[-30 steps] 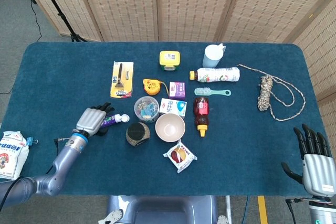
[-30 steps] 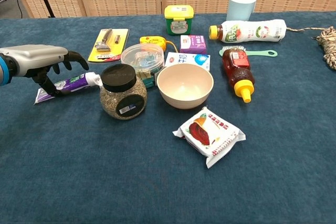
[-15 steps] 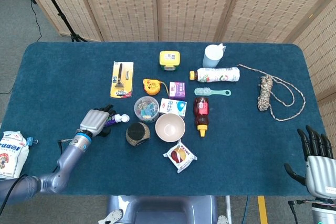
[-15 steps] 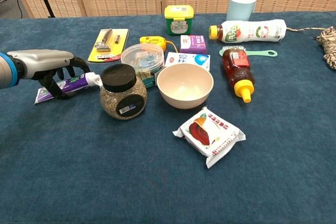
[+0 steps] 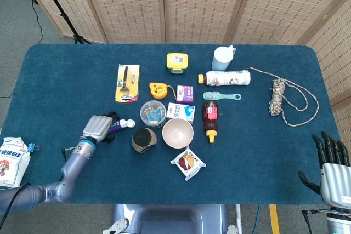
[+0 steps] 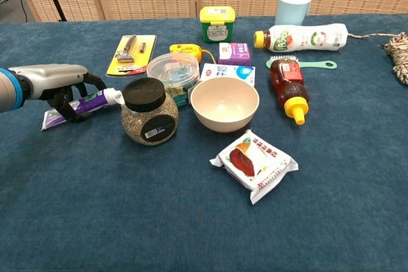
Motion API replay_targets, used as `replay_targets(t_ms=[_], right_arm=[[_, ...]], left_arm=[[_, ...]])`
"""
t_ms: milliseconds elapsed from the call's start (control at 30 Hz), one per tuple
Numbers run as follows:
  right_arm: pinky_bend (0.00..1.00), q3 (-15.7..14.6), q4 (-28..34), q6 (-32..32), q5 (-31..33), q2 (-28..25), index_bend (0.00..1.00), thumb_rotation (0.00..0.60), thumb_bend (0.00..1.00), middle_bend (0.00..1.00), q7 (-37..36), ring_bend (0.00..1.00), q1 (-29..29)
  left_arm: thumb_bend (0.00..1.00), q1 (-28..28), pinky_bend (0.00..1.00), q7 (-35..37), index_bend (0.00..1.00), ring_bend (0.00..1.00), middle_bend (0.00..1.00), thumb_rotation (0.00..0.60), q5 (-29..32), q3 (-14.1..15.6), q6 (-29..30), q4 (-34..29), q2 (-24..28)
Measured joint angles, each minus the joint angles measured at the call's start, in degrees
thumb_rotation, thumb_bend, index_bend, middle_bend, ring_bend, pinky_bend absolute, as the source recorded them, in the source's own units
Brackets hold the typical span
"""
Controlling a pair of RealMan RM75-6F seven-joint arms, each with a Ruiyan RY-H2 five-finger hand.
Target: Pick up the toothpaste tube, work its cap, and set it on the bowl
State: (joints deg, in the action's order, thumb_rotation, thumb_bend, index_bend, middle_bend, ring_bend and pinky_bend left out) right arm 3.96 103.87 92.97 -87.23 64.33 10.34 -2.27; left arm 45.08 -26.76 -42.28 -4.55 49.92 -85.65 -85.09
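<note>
1 tube point(image 6: 84, 104) lies on the cloth at 9 o'clock of the jar point(image 6: 148, 113), its print too small to read. The left hand point(image 6: 56, 82) has its fingers curled around it. The right hand point(image 5: 332, 164), at the 4 o'clock corner, is spread and holds nothing. 1 bowl point(image 6: 224, 104) sits at 3 o'clock of the jar.

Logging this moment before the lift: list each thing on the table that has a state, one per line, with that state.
toothpaste tube: lying flat, white cap on
left hand: fingers curled over the tube
right hand: off the table, fingers apart, holds nothing
bowl: upright, empty
glass jar: upright, black lid on
honey bottle: lying down, yellow cap on
white bottle: lying on its side, capped
blue cup: upright
</note>
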Motion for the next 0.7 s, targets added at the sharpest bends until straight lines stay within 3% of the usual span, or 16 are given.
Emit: replay_targets(t_ms=[433, 700], right_arm=[[0.0, -0.02, 0.51, 0.34, -0.27, -0.27, 0.0, 0.6, 0.22, 0.0, -0.59, 0.0, -0.3], [0.0, 0.07, 0.51, 0.44, -0.37, -0.4, 0.0, 0.6, 0.22, 0.0, -0.85, 0.0, -0.35]], left_arm=[[0.43, -1.63, 0.34, 3.25, 0.26, 0.24, 0.17, 0.565, -9.5, 3.33, -1.6, -4.17, 3.9], [0.43, -2.29, 0.34, 1.84, 0.26, 0.23, 0.17, 0.573, -10.01, 3.93, 0.67, -2.86, 3.39]])
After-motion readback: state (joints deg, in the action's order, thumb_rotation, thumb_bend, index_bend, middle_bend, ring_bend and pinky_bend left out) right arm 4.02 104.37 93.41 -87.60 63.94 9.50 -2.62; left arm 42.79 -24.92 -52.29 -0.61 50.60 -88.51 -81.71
